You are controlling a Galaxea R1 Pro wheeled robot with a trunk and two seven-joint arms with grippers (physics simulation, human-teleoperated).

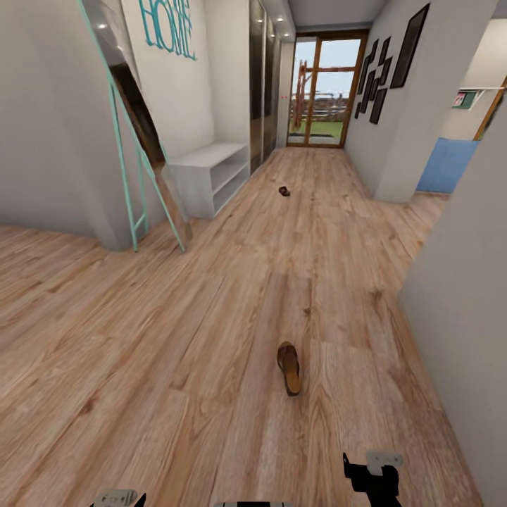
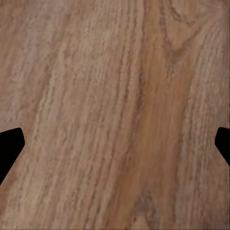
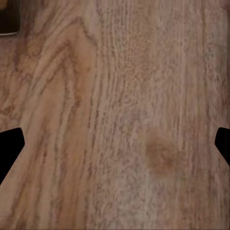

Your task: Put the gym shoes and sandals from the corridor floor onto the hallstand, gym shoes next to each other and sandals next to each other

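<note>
I count two brown sandals, near one [image 1: 289, 367] and far one [image 1: 284, 191], both on the floor. One white shelf bench [image 1: 208, 176]; one leaning mirror [image 1: 141, 127].

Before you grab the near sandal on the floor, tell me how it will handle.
The near sandal looks small and flat, so it is probably light. It lies sole-down on the wood floor, so it is unlikely to roll or tip. The smooth planks may let it slide if nudged.
</note>
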